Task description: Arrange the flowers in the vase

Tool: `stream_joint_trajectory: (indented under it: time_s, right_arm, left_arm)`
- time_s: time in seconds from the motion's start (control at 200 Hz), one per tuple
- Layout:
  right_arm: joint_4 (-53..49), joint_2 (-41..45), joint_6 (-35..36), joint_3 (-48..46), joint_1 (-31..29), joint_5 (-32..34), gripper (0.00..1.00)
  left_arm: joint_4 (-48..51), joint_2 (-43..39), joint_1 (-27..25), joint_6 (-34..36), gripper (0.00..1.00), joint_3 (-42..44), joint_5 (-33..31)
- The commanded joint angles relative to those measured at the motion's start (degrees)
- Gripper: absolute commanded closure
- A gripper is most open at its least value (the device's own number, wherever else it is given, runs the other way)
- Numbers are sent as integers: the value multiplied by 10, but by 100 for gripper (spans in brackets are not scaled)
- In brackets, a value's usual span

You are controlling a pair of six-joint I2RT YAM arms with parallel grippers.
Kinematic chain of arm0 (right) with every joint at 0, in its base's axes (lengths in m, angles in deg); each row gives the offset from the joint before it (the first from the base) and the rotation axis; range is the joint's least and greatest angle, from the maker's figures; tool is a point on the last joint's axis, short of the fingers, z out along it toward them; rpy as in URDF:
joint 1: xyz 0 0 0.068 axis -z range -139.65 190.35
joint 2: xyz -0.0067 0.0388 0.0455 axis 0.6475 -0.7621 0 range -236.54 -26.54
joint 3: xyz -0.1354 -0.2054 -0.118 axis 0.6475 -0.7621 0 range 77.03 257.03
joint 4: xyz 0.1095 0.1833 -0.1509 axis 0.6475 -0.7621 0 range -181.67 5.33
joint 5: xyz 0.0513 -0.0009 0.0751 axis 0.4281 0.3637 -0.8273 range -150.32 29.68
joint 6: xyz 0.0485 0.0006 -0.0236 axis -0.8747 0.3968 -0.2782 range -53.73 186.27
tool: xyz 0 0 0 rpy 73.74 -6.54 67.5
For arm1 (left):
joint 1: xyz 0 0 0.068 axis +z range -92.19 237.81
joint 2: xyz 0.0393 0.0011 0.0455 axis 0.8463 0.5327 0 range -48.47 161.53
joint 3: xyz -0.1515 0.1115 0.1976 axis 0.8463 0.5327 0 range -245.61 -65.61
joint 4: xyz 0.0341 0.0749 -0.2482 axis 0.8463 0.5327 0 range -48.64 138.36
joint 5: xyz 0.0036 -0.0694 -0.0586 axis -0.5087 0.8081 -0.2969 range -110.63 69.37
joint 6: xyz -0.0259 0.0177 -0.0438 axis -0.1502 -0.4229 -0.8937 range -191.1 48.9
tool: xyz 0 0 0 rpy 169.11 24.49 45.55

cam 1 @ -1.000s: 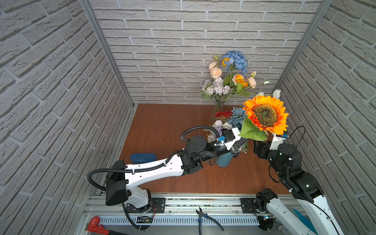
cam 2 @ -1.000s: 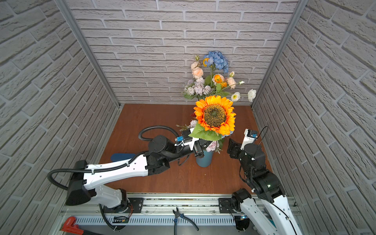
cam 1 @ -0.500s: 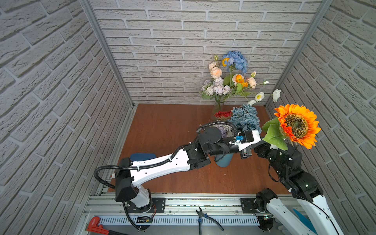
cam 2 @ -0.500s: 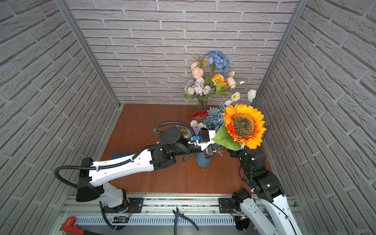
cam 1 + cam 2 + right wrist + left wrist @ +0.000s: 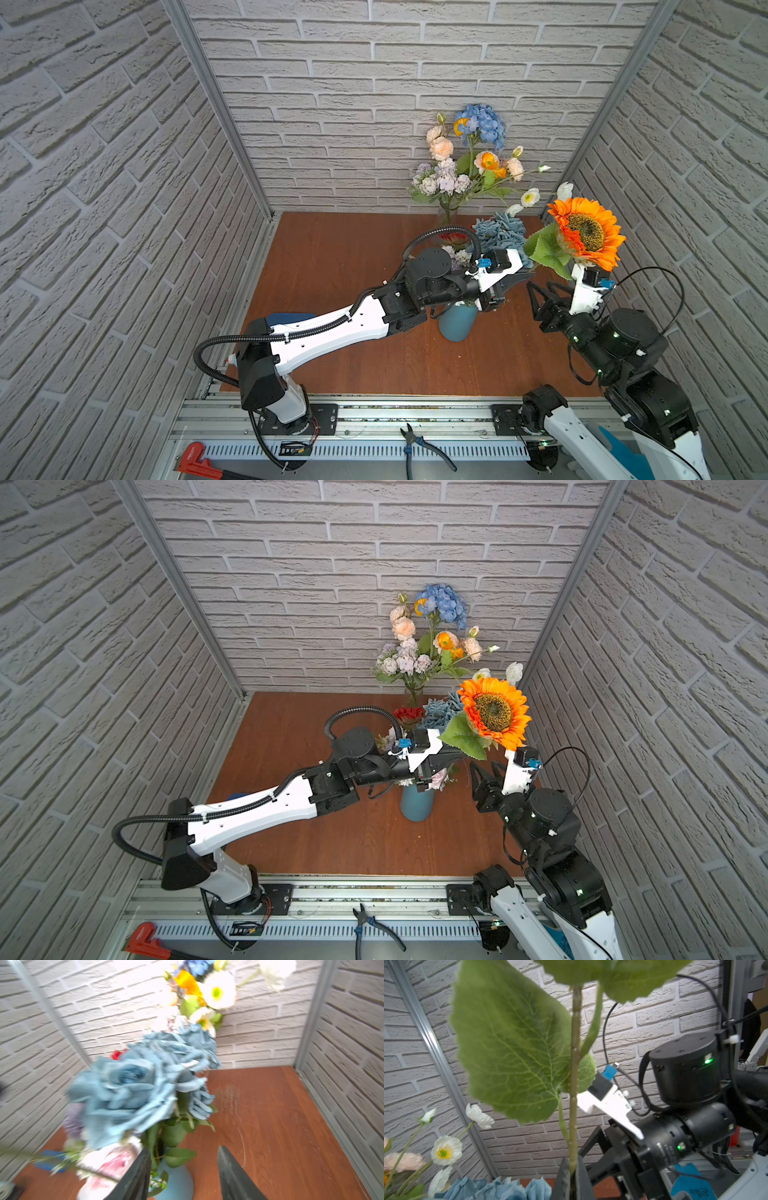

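An orange sunflower with big green leaves hangs at the right. My left gripper is shut on its green stem. My right gripper stands open just below the bloom, nothing between its fingers. The blue vase sits under the left wrist. It holds dusty blue roses, a red daisy and pale pink and lilac flowers.
A glass vase with a mixed bouquet stands at the back wall. A flat blue object lies at the table's left. Pliers and a red wrench lie on the front rail. Brick walls close three sides.
My left gripper has carried the sunflower to the right, from above the blue vase to above the right gripper. The left arm now reaches further across.
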Motion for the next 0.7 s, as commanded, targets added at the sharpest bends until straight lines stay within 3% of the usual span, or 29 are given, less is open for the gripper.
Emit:
stream_joint_trajectory:
  time_s: [0.0, 0.2, 0.435, 0.695]
  right_arm:
    - [-11, -2, 22, 13, -2, -106, 47]
    - [40, -9, 31, -7, -2, -246, 47]
    - [93, -30, 37, -8, -2, -298, 55]
    - [130, -57, 47, -11, -2, -292, 61]
  left_arm:
    - [-21, -32, 13, -16, 100, 17, -17]
    - [-42, -35, 20, -40, 100, 30, -15]
    - [-69, -49, 16, -87, 100, 48, -15]
    - [-79, -71, 7, -110, 100, 69, -13]
